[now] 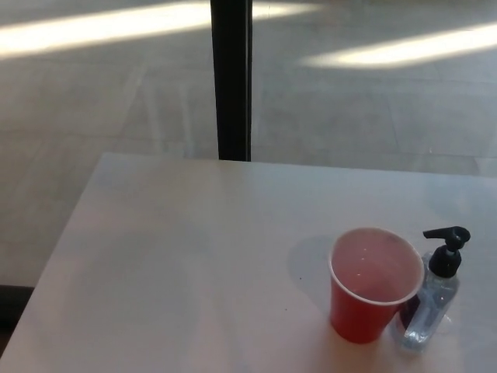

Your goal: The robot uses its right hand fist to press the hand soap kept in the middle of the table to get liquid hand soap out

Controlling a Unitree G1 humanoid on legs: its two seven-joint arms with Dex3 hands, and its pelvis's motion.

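Head view, my feed: neither robot hand shows anywhere in the picture, so I cannot tell how the fingers of either one stand.

Nearest to me, toward 5 o'clock on the pale table (178, 256), sits the hand soap bottle (432, 303): clear body, black pump head (446, 247) on top, its spout pointing toward 9 o'clock. The bottle appears upright, though the steep camera angle makes it look tilted. Nothing rests on the pump.

Just beside it, on its 9 o'clock side, stands a red cup (373, 286), upright, mouth open to the camera, white rim, inside looking pinkish. I cannot tell whether cup and bottle touch; the cup's rim overlaps the bottle's shoulder from this angle. A soft shadow falls from the cup toward 10 o'clock.

Beyond the table's far edge, at 12 o'clock, a black vertical post (231, 78) rises out of frame. Behind it lies grey floor (365, 109) with two bright bands of sunlight across the top.
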